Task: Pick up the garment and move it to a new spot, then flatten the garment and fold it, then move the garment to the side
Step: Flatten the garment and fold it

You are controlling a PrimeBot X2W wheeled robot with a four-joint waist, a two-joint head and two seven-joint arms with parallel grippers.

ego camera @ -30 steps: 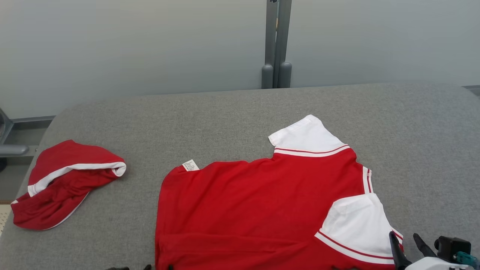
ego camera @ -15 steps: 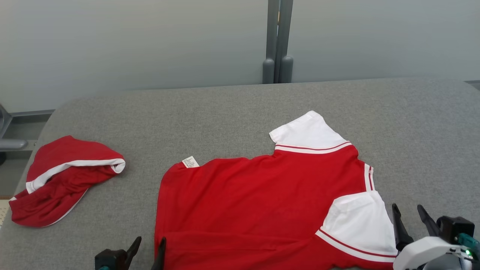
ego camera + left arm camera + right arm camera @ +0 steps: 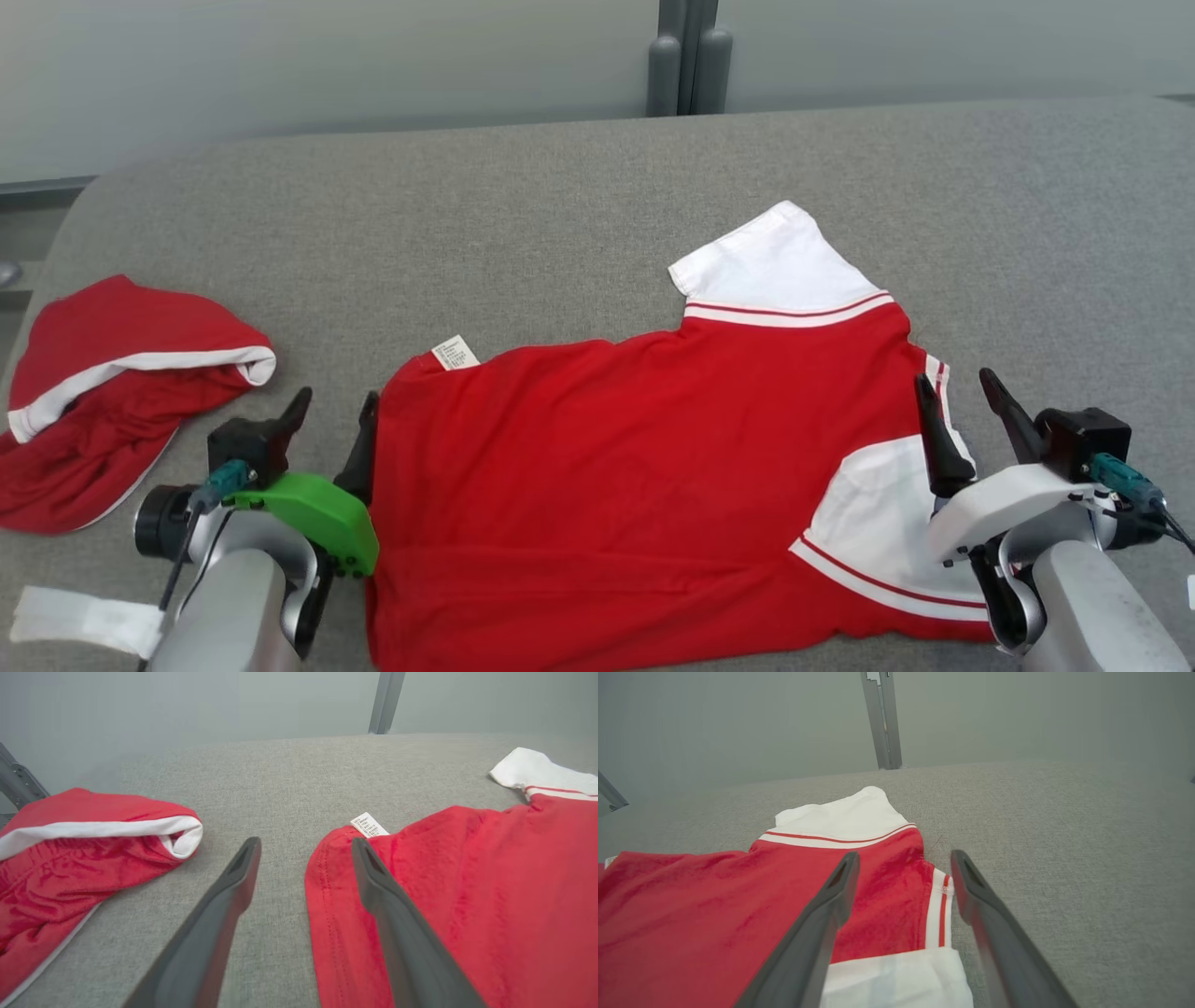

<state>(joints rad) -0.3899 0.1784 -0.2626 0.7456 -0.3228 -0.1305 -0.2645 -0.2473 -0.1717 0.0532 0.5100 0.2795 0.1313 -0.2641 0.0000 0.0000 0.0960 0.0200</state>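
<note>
Left claw (image 3: 336, 401) and right claw (image 3: 952, 378) gape released, astride opposite edges of the red-and-white knit shirt (image 3: 607, 485) on the grey fabric desk (image 3: 467, 215).

The garment (image 3: 607, 485) lies on the table (image 3: 560, 215), another cloth (image 3: 103, 392) to its left.

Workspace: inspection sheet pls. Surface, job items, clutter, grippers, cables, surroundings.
Surface: grey fabric table top.
Job's things: red shirt with white sleeves, spread flat, label at its left corner.
Clutter: second red garment, bunched at the left.
Grippers: left gripper open over the shirt's left edge; right gripper open over its right edge; nothing held.
Cables: dark cable on the left wrist; another from the teal plug on the right wrist.
Surroundings: pale wall, grey post behind the table.
</note>
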